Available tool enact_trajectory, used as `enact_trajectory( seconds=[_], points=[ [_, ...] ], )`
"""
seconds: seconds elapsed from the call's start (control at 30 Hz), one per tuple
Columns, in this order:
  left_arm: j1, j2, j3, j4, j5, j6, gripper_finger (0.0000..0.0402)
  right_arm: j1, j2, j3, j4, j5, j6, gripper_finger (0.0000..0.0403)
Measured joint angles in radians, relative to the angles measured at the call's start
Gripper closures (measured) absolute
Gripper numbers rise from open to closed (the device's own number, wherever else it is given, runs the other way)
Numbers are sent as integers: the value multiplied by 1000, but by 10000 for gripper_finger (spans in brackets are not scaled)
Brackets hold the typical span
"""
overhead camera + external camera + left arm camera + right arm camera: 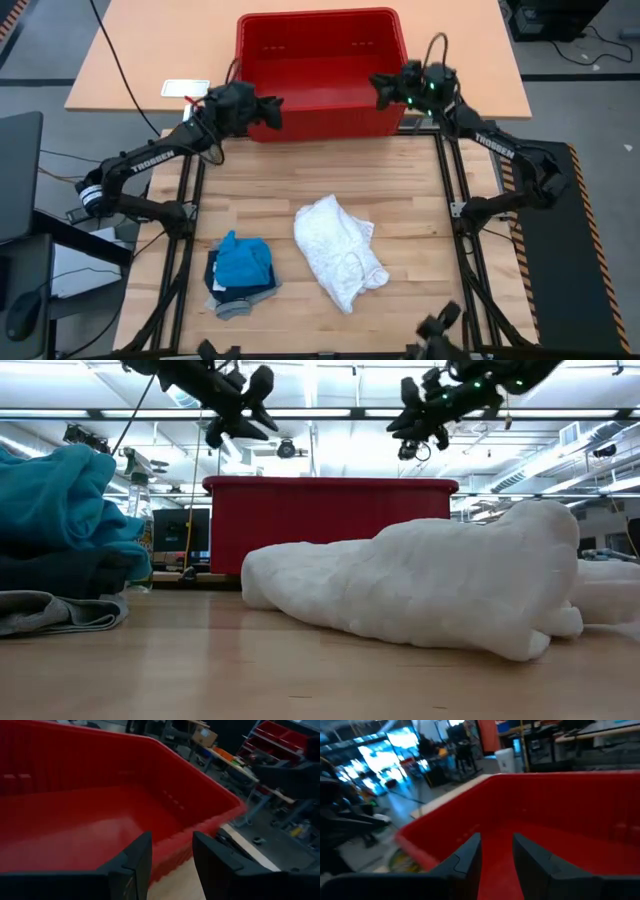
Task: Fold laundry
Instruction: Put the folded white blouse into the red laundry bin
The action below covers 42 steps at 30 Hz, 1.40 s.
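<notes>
A crumpled white cloth (337, 250) lies on the table's middle; in the low view the white cloth (420, 585) fills the centre. Left of it sits a stack: a bright blue garment (243, 259) on a navy garment (218, 278), with a grey piece (237, 303) at the bottom. In the low view the blue garment (60, 500) is at far left. My left gripper (272, 112) hovers open at the red basket's left end, high above the table. My right gripper (381, 90) hovers open at the basket's right end. Both touch nothing.
The red plastic basket (318, 30) stands at the table's far edge; its inside (90, 820) shows no cloth. A second, lighter table lies beyond it, with a small white item (185, 88) on it. Bare wood shows between the basket and the cloths.
</notes>
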Motion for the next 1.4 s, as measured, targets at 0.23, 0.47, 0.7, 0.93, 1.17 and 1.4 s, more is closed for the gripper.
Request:
enact_trajectory(
  seconds=[0.23, 0.47, 0.7, 0.93, 1.17, 1.4],
  points=[
    [155, 101, 1, 7, 161, 44, 260, -60, 256, 319, -298, 3, -47, 286],
    [232, 223, 11, -8, 298, 77, 260, -79, 437, 531, -688, 28, -57, 286],
    [186, 205, 3, -219, 401, 107, 260, -43, 442, 546, -983, 26, -82, 286],
    [103, 142, 1, -366, 393, 132, 260, 20, 379, 547, -1064, 27, -95, 286],
    [7, 55, 2, -444, 312, 89, 260, 68, 324, 547, -1076, 26, -91, 286],
    [-93, -50, 2, -464, 163, 24, 260, 73, 307, 547, -1079, 76, -158, 286]
  ],
)
